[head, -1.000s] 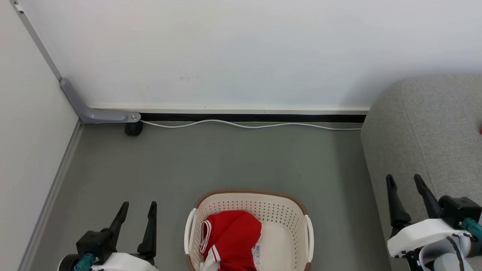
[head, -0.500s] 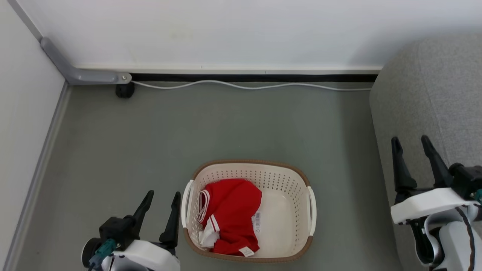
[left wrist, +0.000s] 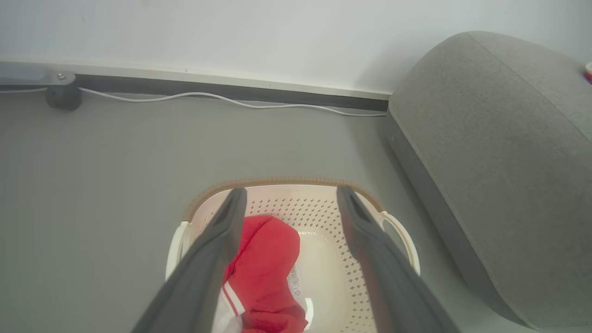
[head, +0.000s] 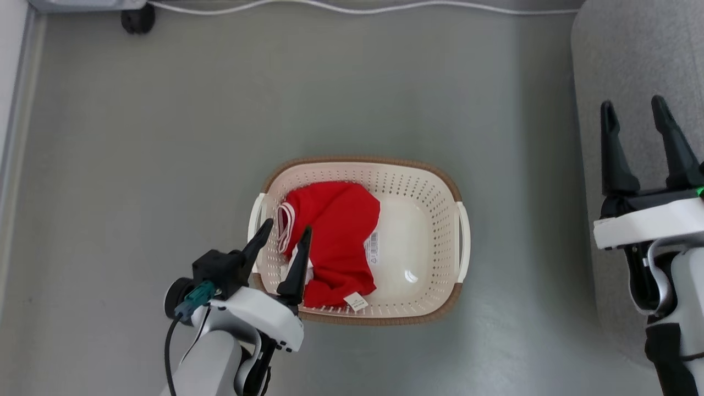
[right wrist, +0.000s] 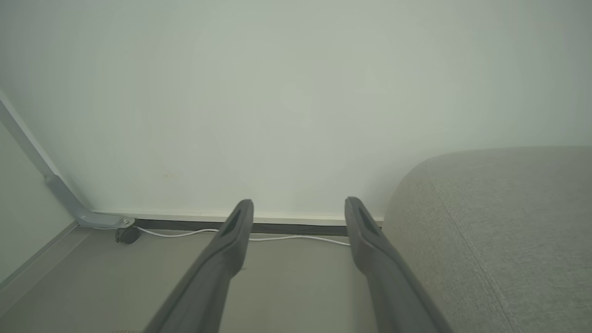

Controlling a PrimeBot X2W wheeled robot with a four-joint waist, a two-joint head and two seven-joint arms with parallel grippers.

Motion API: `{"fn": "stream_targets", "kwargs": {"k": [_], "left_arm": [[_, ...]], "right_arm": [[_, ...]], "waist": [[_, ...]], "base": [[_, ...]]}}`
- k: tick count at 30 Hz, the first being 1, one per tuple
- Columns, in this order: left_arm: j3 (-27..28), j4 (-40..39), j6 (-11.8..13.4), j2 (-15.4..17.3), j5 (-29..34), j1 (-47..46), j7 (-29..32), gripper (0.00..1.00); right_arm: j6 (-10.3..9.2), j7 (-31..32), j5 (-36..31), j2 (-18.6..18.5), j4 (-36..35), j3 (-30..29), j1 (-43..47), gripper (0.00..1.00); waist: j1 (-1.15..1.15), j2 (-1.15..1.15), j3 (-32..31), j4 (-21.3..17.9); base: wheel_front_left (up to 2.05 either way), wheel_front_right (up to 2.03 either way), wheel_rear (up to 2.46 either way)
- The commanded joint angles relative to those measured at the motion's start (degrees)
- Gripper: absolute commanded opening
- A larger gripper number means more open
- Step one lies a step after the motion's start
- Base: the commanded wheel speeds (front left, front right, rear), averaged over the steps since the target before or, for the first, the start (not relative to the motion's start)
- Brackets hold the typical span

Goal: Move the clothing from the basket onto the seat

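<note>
Black fingers of the left gripper (head: 287, 225) stand spread wide and empty over the near-left rim of the basket (head: 423, 192). Their tips aim at the clothing (head: 335, 231), which lies bunched in the basket's left half just beyond them, its long axis running near to far. This arm looks much the nearer. Well to the right, the right gripper (head: 631, 102) hangs spread and empty over the edge of the seat (head: 621, 49).

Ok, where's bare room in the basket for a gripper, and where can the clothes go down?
The basket is bare in its right half, between the clothing and the right handle. The sofa top by the right gripper is bare too. Crowded: the left half, clothing heaped against the wall, open left gripper above it.
</note>
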Motion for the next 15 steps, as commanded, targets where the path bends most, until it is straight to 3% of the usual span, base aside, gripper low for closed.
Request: {"fn": "stream_targets", "kwargs": {"k": [1, 15], "left_arm": [[-0.37, 0.39, 0.64, 0.48, -1.24, -3.2, -0.35, 1.0], [-12.58, 12.69, 1.86, 0.48, -7.22, -18.48, -0.35, 1.0]], "right_arm": [[0.17, -0.34, -0.49, -0.96, -2.58, 1.38, -1.65, 1.0], [0.17, -0.34, -1.11, -0.79, -7.12, 3.72, -9.88, 1.0]], "waist": [[0.0, 0.0, 5.61, -0.78], [0.0, 0.0, 18.73, -3.32]], "base": [[0.0, 0.0, 0.0], [0.0, 0.0, 0.0]]}}
